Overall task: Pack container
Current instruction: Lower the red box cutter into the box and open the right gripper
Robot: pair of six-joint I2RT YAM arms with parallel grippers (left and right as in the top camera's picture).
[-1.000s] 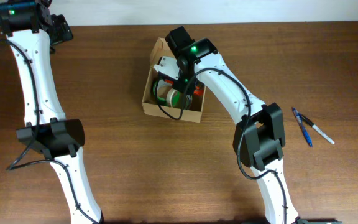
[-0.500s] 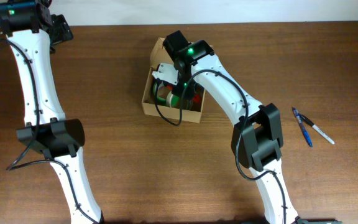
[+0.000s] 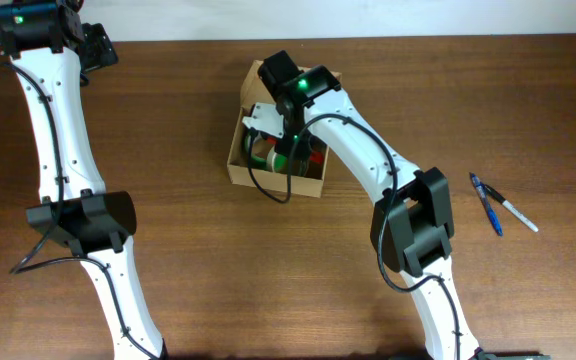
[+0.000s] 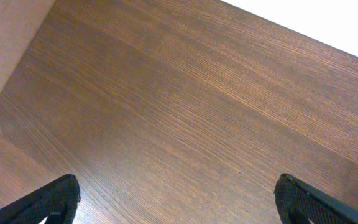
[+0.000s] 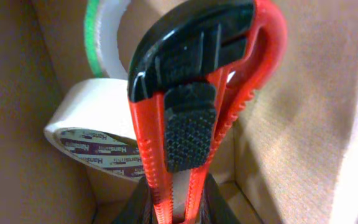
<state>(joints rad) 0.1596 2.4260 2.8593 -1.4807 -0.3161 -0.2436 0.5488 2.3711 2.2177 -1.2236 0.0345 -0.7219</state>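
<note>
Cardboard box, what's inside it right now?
A red and black utility knife, held by the right gripper, with a cream tape roll and a green-edged tape roll behind it. The right arm and knife cover the rest of the box; anything more is hidden.

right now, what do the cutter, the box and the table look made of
Cutter: seemingly plastic, glossy red and black shell with a matte, dotted black slider.
Box: tan cardboard, dull and finely textured.
Table: wood or wood-look laminate, dark brown with visible grain; cannot tell which.
</note>
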